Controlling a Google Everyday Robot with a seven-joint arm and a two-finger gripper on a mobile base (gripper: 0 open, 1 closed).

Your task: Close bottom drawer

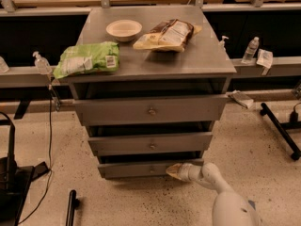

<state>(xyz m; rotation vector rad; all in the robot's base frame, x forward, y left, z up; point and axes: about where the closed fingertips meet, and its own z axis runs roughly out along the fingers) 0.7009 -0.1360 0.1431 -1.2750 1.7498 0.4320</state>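
The robot's pale, cream-tipped gripper (175,172) sits low by the floor, its tip against the front of the bottom drawer (127,170), the narrow grey metal panel running off to the gripper's left. Whether the gripper is open or closed I cannot tell, and it does not appear to have hold of anything. It meets the panel toward the right end, and the small round metal knob (151,169) is just to its left, apart from it.

The drawer looks pulled out a little, with a dark gap above its panel. Directly above the gripper is the mid-width grey drawer front (188,141), and above that the widest grey drawer front (188,108). All 3 seem to stand proud of the grey metal cabinet (197,55).

The risk I'd watch comes from that off-centre contact. Pushing on 1 side could skew the shallow drawer in its runners and jam it short of closed. The tip could also slide off the right edge of the panel and slip past the cabinet. A hard shove might rock the cabinet and shift the cream round bowl (123,29), the green crinkly bag (87,60) and the brown-and-yellow snack bag (168,34), all high above the gripper.
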